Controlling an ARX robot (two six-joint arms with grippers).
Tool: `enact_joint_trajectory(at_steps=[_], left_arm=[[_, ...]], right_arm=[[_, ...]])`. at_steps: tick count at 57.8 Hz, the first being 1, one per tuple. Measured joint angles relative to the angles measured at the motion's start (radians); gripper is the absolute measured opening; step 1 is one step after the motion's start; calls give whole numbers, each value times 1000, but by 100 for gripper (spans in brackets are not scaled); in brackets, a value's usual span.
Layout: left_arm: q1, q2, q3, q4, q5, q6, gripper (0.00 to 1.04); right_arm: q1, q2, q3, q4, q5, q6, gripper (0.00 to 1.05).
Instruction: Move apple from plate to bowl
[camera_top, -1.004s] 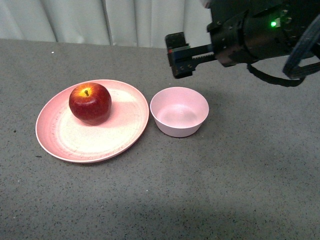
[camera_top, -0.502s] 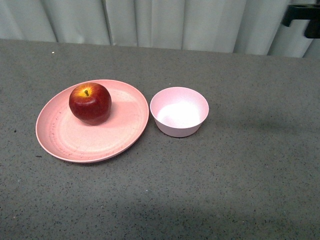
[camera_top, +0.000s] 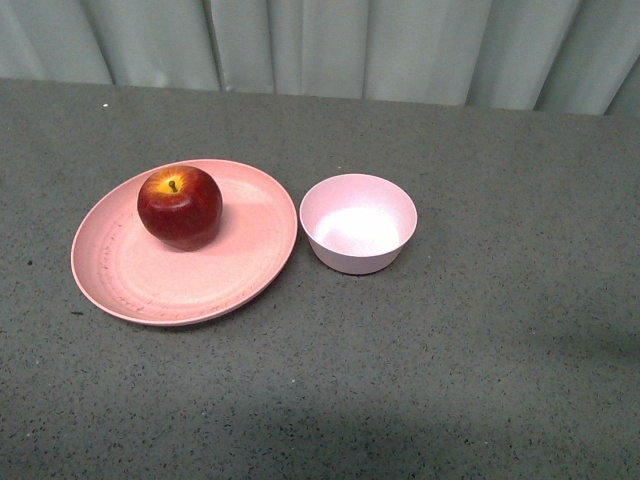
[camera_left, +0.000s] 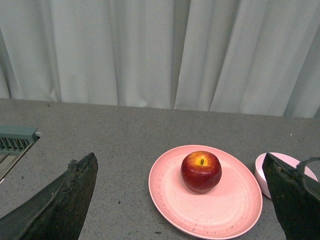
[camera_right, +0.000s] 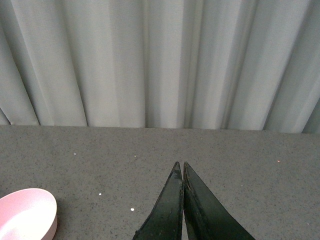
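Note:
A dark red apple (camera_top: 180, 206) with a yellow patch at its stem sits on the wide salmon-pink plate (camera_top: 130, 275), toward its far left part. Just right of the plate stands the small pale pink bowl (camera_top: 358, 222), with nothing in it. Neither arm shows in the front view. In the left wrist view my left gripper (camera_left: 180, 162) is open, its dark fingers spread wide either side of the apple (camera_left: 201, 171) and plate (camera_left: 210, 212), well short of them. My right gripper (camera_right: 180, 164) is shut on nothing, above bare table, with the bowl (camera_right: 25, 212) off to one side.
The table (camera_top: 480, 350) is a grey speckled surface. Pale curtains (camera_top: 330, 45) hang along its far edge. A grey slotted fixture (camera_left: 15, 140) shows at the table's side in the left wrist view.
The right arm, which reached over the bowl a second ago, has pulled away up and to the right and left the front view. Apple, plate and bowl have not moved.

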Motion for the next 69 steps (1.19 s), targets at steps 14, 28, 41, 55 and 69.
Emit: enact_joint_trajectory(at_steps=[14,28,41,55,69], left_arm=[[0,0,0,0,0,0,98],[0,0,0,0,0,0,98],[0,0,0,0,0,0,98],[0,0,0,0,0,0,98],[0,0,0,0,0,0,98]], right_arm=[[-68,-207,-76,-133,-87,0,1],[-107,-444,-123,-319,-108,0,1],[-107,-670,-138,-518,-108,0,1],[-107,-826,-138,-664,-108,0,1],[-107,-953,-138,-787,-108,0,1]])
